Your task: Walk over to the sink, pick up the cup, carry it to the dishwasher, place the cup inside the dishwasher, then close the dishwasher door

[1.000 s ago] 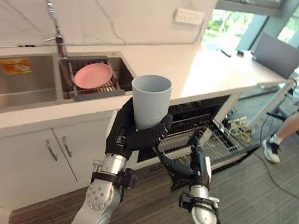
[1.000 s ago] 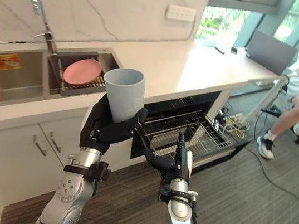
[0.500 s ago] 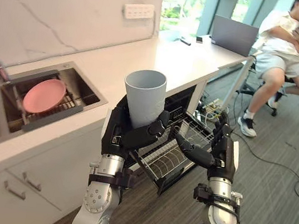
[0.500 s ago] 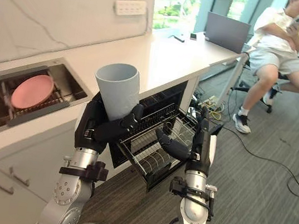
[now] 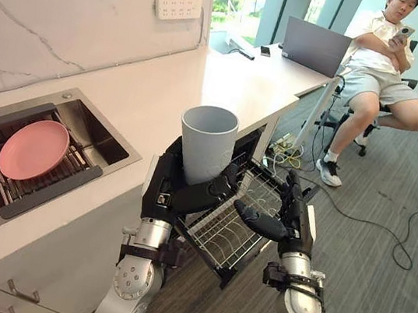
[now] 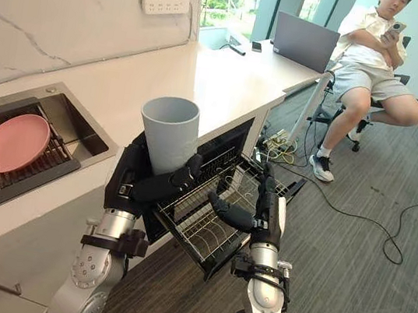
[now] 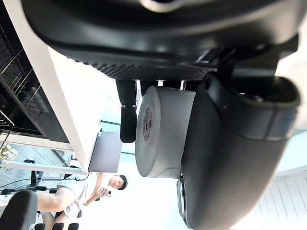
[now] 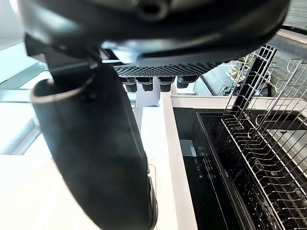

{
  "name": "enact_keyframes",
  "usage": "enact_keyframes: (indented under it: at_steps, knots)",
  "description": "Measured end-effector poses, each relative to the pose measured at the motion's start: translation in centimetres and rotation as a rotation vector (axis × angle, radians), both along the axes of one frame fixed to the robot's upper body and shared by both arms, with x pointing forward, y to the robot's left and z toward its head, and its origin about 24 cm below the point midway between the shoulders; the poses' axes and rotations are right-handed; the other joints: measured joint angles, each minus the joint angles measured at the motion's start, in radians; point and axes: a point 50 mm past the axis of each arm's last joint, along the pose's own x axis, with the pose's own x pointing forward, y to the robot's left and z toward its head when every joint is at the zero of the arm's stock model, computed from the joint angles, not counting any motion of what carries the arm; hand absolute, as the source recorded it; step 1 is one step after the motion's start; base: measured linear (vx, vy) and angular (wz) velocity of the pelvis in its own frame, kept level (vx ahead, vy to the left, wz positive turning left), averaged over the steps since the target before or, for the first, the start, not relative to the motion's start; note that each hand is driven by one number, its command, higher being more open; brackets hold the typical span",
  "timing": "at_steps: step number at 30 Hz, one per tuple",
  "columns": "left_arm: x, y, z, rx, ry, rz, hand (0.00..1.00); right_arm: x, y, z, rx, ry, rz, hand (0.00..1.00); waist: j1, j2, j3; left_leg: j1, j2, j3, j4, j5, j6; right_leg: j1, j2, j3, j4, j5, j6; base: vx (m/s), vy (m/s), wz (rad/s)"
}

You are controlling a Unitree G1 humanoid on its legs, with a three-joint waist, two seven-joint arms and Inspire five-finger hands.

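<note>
At centre frame my left hand (image 5: 166, 192) clamps the cup (image 5: 207, 144), mid-carry; next I should lower it into the rack (image 5: 214, 236).

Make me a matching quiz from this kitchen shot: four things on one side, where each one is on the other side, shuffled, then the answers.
Things:
1. cup
2. pink plate
3. laptop
4. wire rack

Places:
A. in the sink
B. pulled out of the dishwasher
C. in the left hand
D. at the far end of the counter

Pairs: 1-C, 2-A, 3-D, 4-B
</note>
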Motion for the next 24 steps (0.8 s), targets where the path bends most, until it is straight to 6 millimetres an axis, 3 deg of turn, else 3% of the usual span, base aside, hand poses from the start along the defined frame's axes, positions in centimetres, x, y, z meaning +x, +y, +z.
enact_keyframes:
  at_steps: [8, 14, 19, 24]
  knots:
    - [0.3, 1.6, 0.1, 0.055, -0.015, 0.084, 0.00, -0.1, -1.0, 0.1, 0.136, -0.020, -0.019, 1.00, -0.011, 0.000, 0.000, 0.028, -0.003, 0.019, -0.089, 0.062, -0.001, -0.002, 0.000, 0.001, -0.034, 0.005, 0.001, -0.08, -0.036, -0.08]
    - [0.7, 3.5, 0.0, 0.113, -0.021, 0.190, 0.00, 0.0, -0.8, 2.7, 0.244, -0.159, 0.040, 1.00, -0.015, 0.005, -0.014, 0.060, -0.001, 0.016, -0.185, 0.125, -0.008, -0.013, 0.009, 0.000, -0.054, 0.027, -0.003, -0.08, -0.020, 0.00]
    - [2.2, 4.4, -0.4, 0.164, -0.014, 0.241, 0.00, 1.1, 0.6, 4.6, 0.292, -0.252, 0.157, 1.00, -0.023, 0.004, -0.026, 0.065, -0.001, 0.020, -0.207, 0.154, -0.008, -0.014, 0.009, 0.003, -0.072, 0.044, -0.001, -0.02, -0.004, -0.02]
    - [2.9, 4.4, -0.9, 0.220, -0.001, 0.260, 0.00, 1.5, 2.3, 5.3, 0.341, -0.280, 0.277, 1.00, -0.033, 0.003, -0.026, 0.065, -0.002, 0.021, -0.209, 0.157, -0.006, -0.014, 0.008, 0.005, -0.079, 0.049, 0.000, 0.00, 0.000, 0.00]
